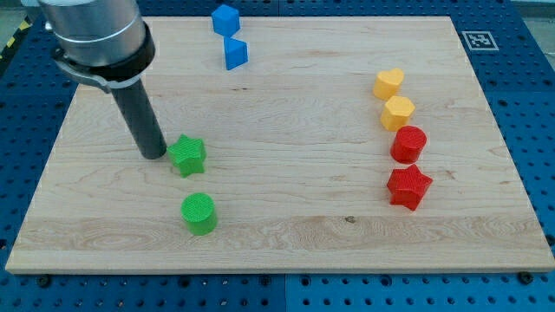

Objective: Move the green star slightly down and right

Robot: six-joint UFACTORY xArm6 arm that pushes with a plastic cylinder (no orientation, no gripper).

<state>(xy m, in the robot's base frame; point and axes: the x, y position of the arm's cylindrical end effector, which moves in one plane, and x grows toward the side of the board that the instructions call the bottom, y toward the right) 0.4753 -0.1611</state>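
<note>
The green star [187, 156] lies on the wooden board [286, 199] at the view's left of centre. My tip [155, 155] rests on the board just to the left of the star, touching or almost touching its left edge. The dark rod rises from there toward the view's top left. A green cylinder [199, 213] stands below the star, a little to its right.
Two blue blocks sit at the view's top, a cube [225, 19] and a wedge-like one [235, 54]. At the view's right stand a yellow heart [389, 83], a yellow hexagon [398, 113], a red cylinder [408, 144] and a red star [408, 186].
</note>
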